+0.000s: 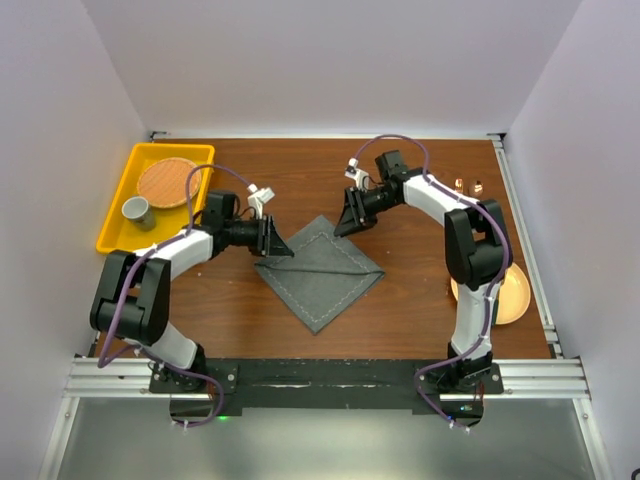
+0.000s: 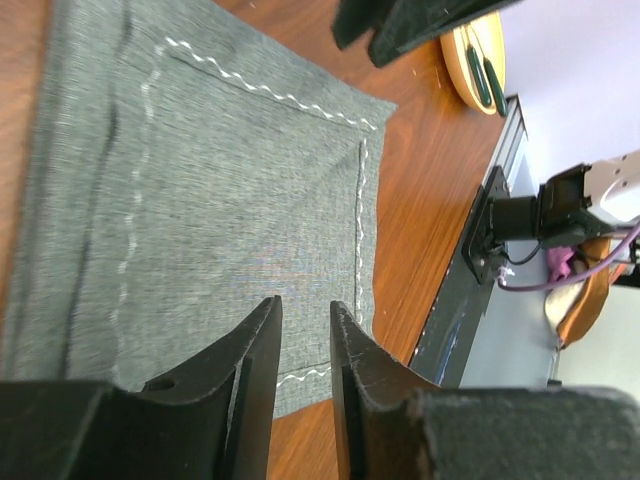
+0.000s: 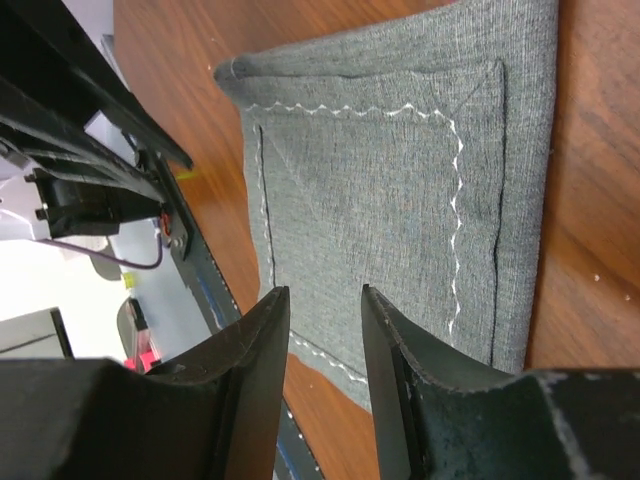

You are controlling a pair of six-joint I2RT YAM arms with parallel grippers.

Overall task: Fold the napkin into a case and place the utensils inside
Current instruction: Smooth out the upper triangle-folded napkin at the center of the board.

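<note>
The left claw (image 2: 305, 310) and right claw (image 3: 323, 300) are narrowed to slits, nothing seen pinched; each is held over a corner of the napkin (image 1: 320, 272), laid flat on the counter (image 1: 400, 190). The cloth is judged light, limp, thin; stitched corners are best taken.

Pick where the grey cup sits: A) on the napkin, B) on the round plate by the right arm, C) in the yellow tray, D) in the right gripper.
C: the grey cup stands upright inside the yellow tray at the far left corner of the table, well clear of the napkin.
</note>
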